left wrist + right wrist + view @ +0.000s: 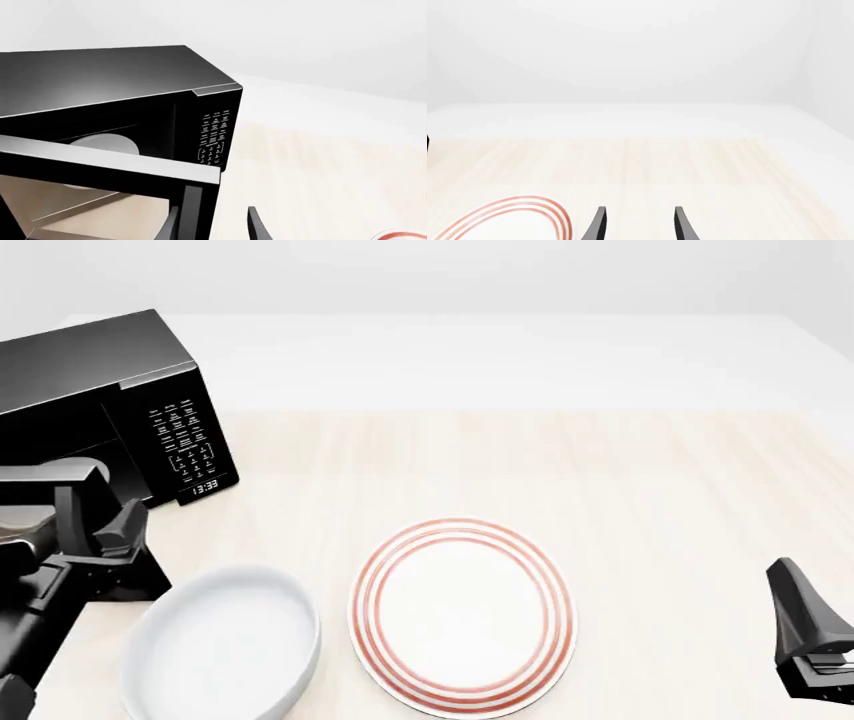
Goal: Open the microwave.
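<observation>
The microwave (120,75) is a glossy black box at the table's far left (94,360), with a white-lettered keypad (184,440) and a lit clock (203,486). Its door (100,165) is swung partly out, and the white turntable (107,145) shows inside. My left gripper (212,225) is at the door's free edge (96,508), open; the edge with its vertical bar stands between the fingers, and one finger is clearly apart from it. Over the table's near right my right gripper (639,222) hangs open and empty (790,585).
A white bowl (227,645) sits near the front left, just right of the left arm. A white plate with red rings (461,615) lies at the front centre; its rim shows in the right wrist view (514,210).
</observation>
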Robot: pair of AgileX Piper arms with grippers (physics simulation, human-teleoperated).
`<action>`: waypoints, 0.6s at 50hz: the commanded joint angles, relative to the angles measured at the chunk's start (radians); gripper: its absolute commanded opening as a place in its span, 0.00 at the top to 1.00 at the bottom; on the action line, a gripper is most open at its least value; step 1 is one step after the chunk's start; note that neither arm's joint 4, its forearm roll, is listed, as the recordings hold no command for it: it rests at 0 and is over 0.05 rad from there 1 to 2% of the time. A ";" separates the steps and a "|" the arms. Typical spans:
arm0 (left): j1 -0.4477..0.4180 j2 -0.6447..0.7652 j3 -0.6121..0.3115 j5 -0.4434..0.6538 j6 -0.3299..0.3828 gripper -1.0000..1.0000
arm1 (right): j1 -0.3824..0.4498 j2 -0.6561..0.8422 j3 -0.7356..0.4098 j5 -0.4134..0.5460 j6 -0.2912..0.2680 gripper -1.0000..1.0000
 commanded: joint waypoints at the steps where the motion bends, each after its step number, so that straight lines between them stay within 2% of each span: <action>1: -0.011 -0.053 -0.019 0.017 -0.001 0.00 | 0.000 0.000 0.000 0.000 0.000 0.00; 15: 0.007 -0.188 -0.013 0.133 0.019 0.00 | 0.000 0.000 0.000 0.000 0.000 0.00; 30: 0.013 -0.252 -0.008 0.180 0.029 0.00 | 0.000 0.000 0.000 0.000 0.000 0.00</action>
